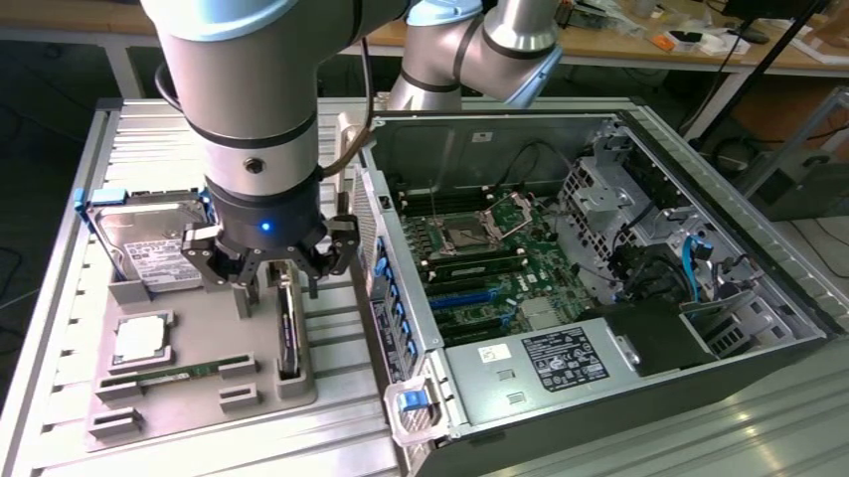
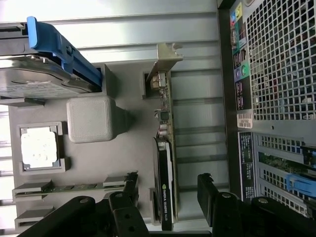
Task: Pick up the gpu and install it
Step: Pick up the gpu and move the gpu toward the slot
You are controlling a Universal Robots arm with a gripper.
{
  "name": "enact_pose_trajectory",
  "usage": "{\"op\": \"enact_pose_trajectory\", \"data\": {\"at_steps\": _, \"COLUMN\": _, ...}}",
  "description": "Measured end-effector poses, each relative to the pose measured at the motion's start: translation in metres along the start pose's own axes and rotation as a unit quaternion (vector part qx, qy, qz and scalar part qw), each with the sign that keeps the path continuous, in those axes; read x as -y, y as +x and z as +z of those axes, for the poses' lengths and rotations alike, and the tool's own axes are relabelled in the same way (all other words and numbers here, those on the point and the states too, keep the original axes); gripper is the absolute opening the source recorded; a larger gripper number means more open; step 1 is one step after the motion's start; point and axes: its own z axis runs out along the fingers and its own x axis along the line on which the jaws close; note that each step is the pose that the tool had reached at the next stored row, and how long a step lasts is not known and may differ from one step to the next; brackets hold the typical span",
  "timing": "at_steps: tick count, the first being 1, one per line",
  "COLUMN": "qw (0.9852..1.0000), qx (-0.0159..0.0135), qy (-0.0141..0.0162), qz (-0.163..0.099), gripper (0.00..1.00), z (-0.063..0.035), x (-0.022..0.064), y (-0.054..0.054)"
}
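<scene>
Gripper (image 1: 276, 283) hovering over gpu (image 1: 288, 333), fingers spread wide, holding nothing. Hard drive (image 1: 143, 248) sitting near; computer case (image 1: 398, 298) wall crowding tray (image 1: 199, 402) edge on exterior view's right.

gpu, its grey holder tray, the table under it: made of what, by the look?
gpu: green circuit board, matte black plastic-looking cooler, bare shiny metal end bracket.
holder tray: matte grey, soft-edged blocks, probably plastic, maybe printed.
table: ribbed silvery slats with a brushed sheen, likely aluminium.

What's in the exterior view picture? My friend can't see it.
The robot's open gripper hovers just over the graphics card, which stands on edge in a grey tray. An open computer case sits at the exterior view's right.
</scene>
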Motion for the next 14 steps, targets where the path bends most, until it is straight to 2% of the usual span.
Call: {"op": "enact_pose_trajectory", "data": {"at_steps": 14, "qw": 1.0, "qx": -0.0002, "qy": -0.0001, "qz": -0.003, "gripper": 0.6, "z": 0.0033, "x": 0.0002, "y": 0.0}}
